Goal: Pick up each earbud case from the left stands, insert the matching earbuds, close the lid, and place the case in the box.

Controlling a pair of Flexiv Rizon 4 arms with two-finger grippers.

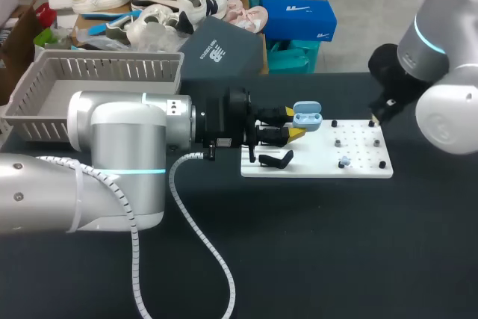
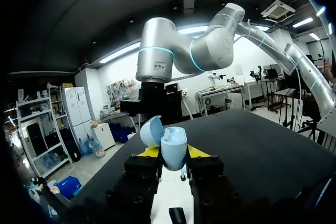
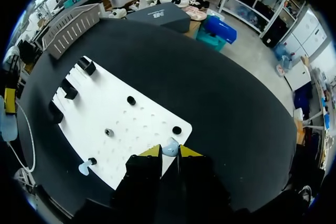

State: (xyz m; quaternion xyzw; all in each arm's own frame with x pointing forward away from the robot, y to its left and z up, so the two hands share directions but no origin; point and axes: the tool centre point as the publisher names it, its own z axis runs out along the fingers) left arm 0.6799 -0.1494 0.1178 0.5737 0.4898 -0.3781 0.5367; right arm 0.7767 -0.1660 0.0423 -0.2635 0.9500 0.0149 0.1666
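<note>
Left end effector (image 1: 293, 124) grips open case (image 1: 307, 114), seemingly over black table's (image 1: 336, 244) white board (image 1: 321, 163)

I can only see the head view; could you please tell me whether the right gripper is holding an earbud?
Observer: Yes. In the right wrist view, the right gripper pinches a light blue earbud at the white board's edge.
Operator: Thank you. Is the left gripper really clamping the case?
Observer: Yes. In the left wrist view, the left gripper has both yellow tips against the sides of the case.
</note>
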